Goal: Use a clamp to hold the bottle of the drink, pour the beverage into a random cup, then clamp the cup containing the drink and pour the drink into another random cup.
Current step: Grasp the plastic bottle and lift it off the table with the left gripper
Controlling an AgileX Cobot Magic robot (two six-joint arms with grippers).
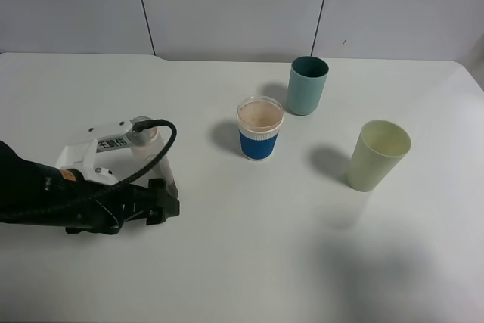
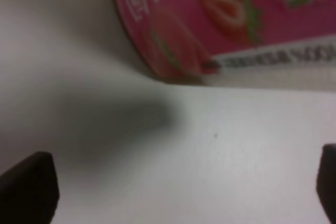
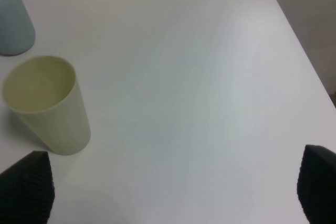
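A pink bottle [image 2: 220, 19] with a strawberry label fills the far part of the left wrist view, resting on the table close ahead of my left gripper [image 2: 184, 187]. That gripper is open and empty, fingertips wide apart. In the high view the left gripper [image 1: 162, 203] lies low at the table's left, and I cannot make out the bottle there. A blue cup [image 1: 259, 130] with a pinkish-beige inside stands mid-table. A teal cup [image 1: 307, 85] stands behind it. A pale green cup [image 1: 377, 155] stands to the right, empty in the right wrist view [image 3: 47, 108]. My right gripper [image 3: 168, 187] is open, near it.
The teal cup also shows at the edge of the right wrist view [image 3: 13, 22]. The white table [image 1: 249, 262] ends at a grey wall at the back. Its right edge [image 3: 304, 61] is close to the right gripper.
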